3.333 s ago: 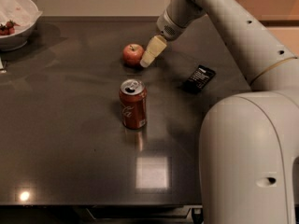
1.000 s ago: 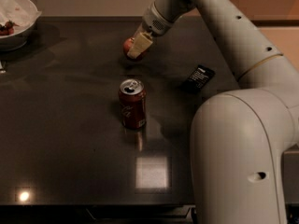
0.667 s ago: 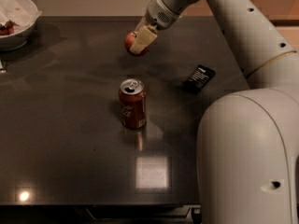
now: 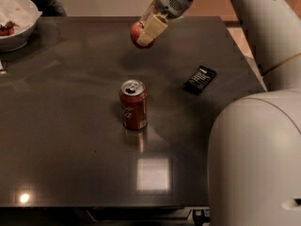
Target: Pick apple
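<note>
Item: white bowl (image 4: 22, 36), far left corner of the table, cut off by the edge of view; a few small dark-red fruits (image 4: 6, 28) lie inside it.

Item: dark table (image 4: 70, 149), glossy, with a bright square reflection near its front edge.

Item: red soda can (image 4: 133, 104), upright, silver top with tab, standing near the middle of the table, well apart from everything else.

Item: apple (image 4: 135, 33), small and red, at the far side of the table, beyond the can. It appears to sit clear of the tabletop, with a dim shadow on the surface beneath it.

Item: gripper (image 4: 141, 39), reaching down from the upper right. Its pale fingers (image 4: 152, 28) pinch the apple, one flat pad pressed against the fruit's right side; the opposite finger is hidden behind it.

Item: small black packet (image 4: 200, 80), lying flat on the table to the right of the can, near the right edge.

Item: robot arm and body (image 4: 256, 159), white, filling the right side from top to bottom.
</note>
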`<state>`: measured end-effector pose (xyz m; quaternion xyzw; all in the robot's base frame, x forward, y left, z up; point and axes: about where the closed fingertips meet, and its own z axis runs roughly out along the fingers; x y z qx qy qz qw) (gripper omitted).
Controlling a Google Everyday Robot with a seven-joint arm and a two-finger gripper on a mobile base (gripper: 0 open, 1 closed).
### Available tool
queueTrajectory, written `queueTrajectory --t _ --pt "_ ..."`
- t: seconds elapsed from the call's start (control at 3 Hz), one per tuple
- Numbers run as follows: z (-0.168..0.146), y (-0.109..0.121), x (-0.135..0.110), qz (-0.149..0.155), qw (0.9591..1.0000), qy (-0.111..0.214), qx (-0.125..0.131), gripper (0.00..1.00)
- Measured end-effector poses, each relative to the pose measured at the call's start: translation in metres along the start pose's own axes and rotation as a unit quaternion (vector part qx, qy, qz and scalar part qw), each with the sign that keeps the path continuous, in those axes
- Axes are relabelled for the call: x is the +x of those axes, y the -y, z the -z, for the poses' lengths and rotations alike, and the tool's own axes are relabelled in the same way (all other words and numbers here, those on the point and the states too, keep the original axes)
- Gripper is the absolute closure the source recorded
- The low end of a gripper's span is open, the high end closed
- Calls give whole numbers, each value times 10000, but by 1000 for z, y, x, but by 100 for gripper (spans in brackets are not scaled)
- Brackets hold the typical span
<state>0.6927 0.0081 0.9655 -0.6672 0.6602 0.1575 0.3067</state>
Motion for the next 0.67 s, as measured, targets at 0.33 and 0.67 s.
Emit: queueTrajectory --t 0.33,0.67 --pt "17 -3 -4 124 9999 15 45 100" --pt "25 -5 -6 190 9998 28 76 100"
